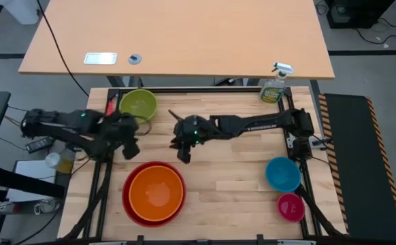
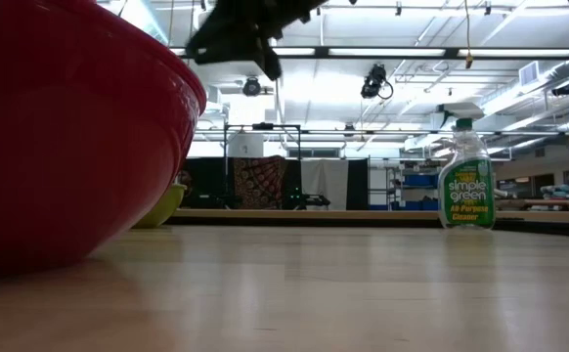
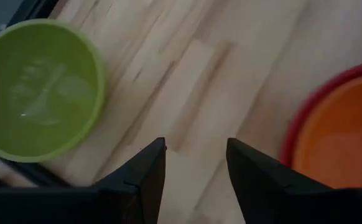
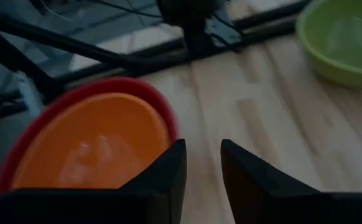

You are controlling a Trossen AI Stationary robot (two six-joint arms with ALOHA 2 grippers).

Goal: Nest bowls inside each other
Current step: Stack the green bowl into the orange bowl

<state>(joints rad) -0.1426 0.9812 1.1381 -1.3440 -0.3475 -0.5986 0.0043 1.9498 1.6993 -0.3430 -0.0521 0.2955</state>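
My left gripper (image 1: 131,148) hangs over the table (image 1: 225,177) near its left edge. Its two fingers are spread apart and hold nothing. Bare wood shows between them in the left wrist view.

Just behind it, by the back left corner, sits the green bowl (image 1: 138,105). It is by itself and has nothing in it.

In front of my left gripper, near the front edge, is the big red bowl (image 1: 131,204). The orange bowl (image 1: 156,190) sits inside it.

My right gripper (image 1: 184,154) hangs over the middle of the table, a bit behind the red bowl. Its fingers are a little apart and they hold nothing.

Over by the right edge is the blue bowl (image 1: 282,173). The small pink bowl (image 1: 290,206) is just in front of it, near the front right corner. They sit close, and I cannot tell if they touch.

A green spray bottle (image 1: 274,86) stands at the back right corner.
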